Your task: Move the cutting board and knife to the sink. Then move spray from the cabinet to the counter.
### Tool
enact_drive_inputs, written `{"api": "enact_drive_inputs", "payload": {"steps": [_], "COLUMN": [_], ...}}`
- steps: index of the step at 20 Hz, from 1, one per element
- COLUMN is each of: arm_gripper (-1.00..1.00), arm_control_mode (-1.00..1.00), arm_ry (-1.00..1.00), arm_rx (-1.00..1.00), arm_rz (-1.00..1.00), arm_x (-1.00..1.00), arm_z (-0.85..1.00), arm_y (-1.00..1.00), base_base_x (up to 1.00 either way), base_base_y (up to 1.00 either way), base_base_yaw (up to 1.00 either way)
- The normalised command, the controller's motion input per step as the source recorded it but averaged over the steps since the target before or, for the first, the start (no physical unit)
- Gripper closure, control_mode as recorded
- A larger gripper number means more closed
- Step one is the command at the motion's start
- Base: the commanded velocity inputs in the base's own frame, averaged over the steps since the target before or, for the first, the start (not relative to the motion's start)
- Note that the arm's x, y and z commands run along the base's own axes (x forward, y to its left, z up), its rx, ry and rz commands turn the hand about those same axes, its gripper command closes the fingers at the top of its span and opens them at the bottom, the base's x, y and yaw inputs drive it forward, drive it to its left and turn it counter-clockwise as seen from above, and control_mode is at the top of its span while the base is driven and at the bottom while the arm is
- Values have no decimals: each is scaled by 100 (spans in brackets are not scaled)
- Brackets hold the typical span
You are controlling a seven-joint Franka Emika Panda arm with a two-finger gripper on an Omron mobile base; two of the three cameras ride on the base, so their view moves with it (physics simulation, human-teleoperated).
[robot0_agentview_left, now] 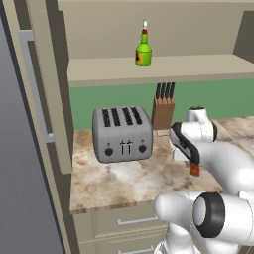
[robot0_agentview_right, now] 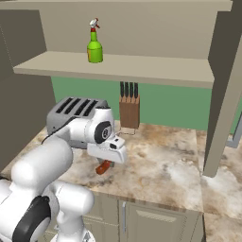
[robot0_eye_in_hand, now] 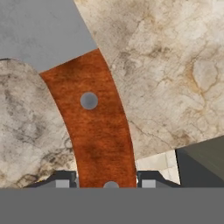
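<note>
Gripper (robot0_eye_in_hand: 107, 180) stands low over the counter (robot0_agentview_left: 124, 181) beside the toaster (robot0_agentview_left: 122, 133), jaws narrowed against both sides of the knife (robot0_eye_in_hand: 94, 127) handle; lift vertically, keeping the blade level, before travelling towards the sink.

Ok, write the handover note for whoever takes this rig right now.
Gripper: jaws closed on the knife's reddish-brown handle, one fingertip on each side; hand low over the counter.
Knife: in the grip, handle end showing under the hand in both base views; whether it is lifted off the counter cannot be told.
Spray: upright on the cabinet shelf, untouched.
Done: knife grasped.
Left: carry the knife to the sink, see to the cutting board, then bring the spray down to the counter.
</note>
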Motion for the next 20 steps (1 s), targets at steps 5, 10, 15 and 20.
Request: {"api": "enact_drive_inputs", "payload": {"steps": [5, 10, 15, 20], "arm_gripper": [100, 100, 100, 100], "arm_control_mode": [-100, -100, 100, 100], "arm_ry": [0, 0, 0, 0], "arm_rx": [0, 1, 0, 0], "arm_rz": [0, -2, 0, 0], "arm_x": [-27, -19, 0, 0], "arm_z": [27, 16, 0, 0], "arm_y": [0, -1, 0, 0], "base_base_x": [0, 0, -2, -43], "base_base_y": [0, 0, 0, 0], "base_base_yaw": [0, 0, 0, 0]}}
